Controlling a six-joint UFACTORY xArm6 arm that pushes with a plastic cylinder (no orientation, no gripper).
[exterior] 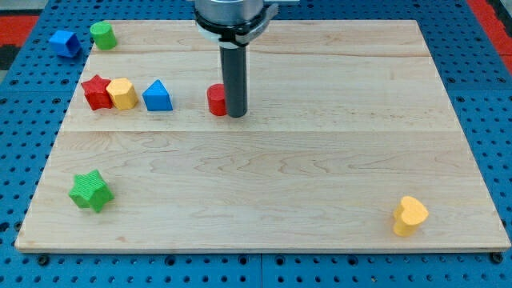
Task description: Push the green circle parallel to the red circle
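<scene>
The green circle (pixel 103 35) sits at the board's top left corner. The red circle (pixel 216 100) lies near the board's upper middle, partly hidden by my rod. My tip (pixel 236 115) rests on the board right beside the red circle, on its right side, touching or nearly touching it. The green circle is far to the view's upper left of my tip.
A blue cube (pixel 64 42) lies off the board's top left corner. A red star (pixel 96 92), a yellow hexagon-like block (pixel 122 94) and a blue triangle (pixel 158 96) stand in a row at the left. A green star (pixel 90 190) is at bottom left, a yellow heart (pixel 410 215) at bottom right.
</scene>
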